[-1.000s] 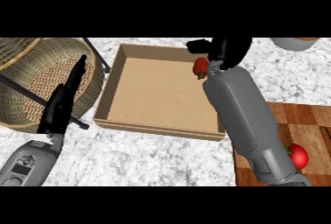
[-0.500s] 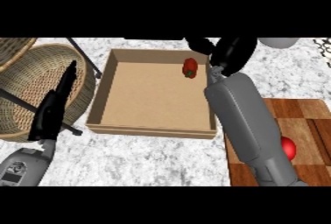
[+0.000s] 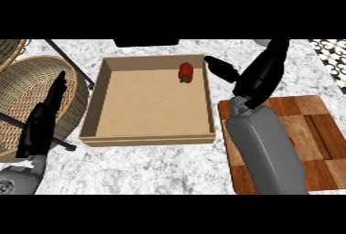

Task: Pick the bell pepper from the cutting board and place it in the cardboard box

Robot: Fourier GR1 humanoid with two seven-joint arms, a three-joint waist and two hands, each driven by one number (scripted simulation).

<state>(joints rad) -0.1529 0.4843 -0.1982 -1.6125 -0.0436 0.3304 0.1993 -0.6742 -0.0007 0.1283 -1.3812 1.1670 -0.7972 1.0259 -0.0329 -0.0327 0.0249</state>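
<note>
the red bell pepper (image 3: 186,73) is seen lying on the floor of the cardboard box (image 3: 148,139), close to the far wall and near the far right corner. it is touched by neither hand.

the open-topped box is set on the marble counter (image 3: 155,167). just outside its right wall the right hand (image 3: 260,75) is held up over the counter. its fingers are stretched straight away from the robot and its thumb is spread toward the box. nothing is held in it, and it is kept apart from the pepper.

the right grey forearm is laid across the wooden cutting board (image 3: 317,137), which lies just to the right of the box. 1 small red thing (image 3: 292,141) is partly hidden there behind the arm.

at the left, the left hand (image 3: 42,123) is shown with its fingers straight and nothing in its hold. it is placed over the rim of a wicker basket (image 3: 17,91) that stands just beside the box. 1 dark rod (image 3: 67,59) is seen slanting between the basket and the box's far left corner.
</note>
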